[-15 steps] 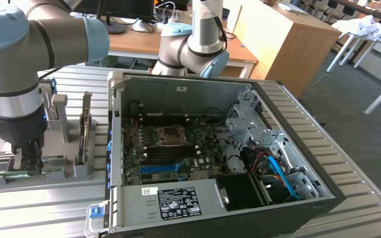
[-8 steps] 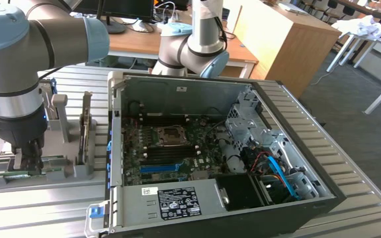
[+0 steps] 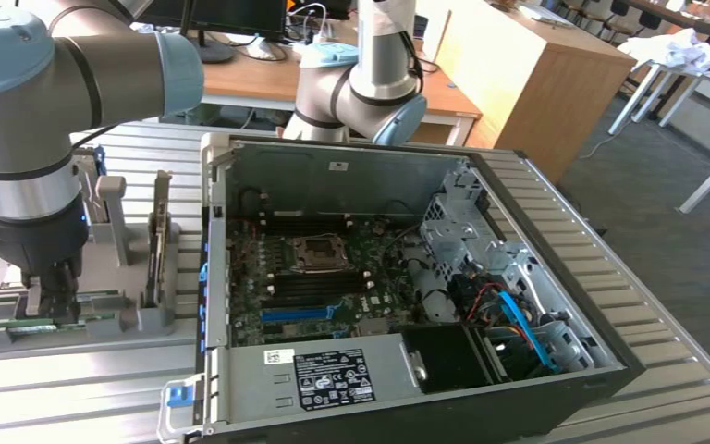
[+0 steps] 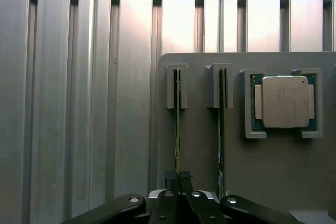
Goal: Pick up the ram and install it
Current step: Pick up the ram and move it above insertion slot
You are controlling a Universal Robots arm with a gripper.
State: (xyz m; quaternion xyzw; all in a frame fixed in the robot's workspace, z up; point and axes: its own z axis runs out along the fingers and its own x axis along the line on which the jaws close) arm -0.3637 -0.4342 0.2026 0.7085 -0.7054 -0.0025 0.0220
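Wrist view: the gripper [image 4: 177, 178] is pinched shut on the ram [image 4: 177, 124], which stands on edge in the grey holder [image 4: 199, 148]. Just beside the gripper stands a second stick [image 4: 221, 129], and beyond that lies a processor [image 4: 285, 102].

Your arm [image 3: 34, 139] has silver tubes, pale blue joint caps and a black wrist; your black gripper [image 4: 178, 176] carries small silver screws.

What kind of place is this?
Probably a robotics lab in an office-type room: an open PC case on a slatted aluminium table, a grey fixture holding the ram and a CPU, a desk and monitor behind.
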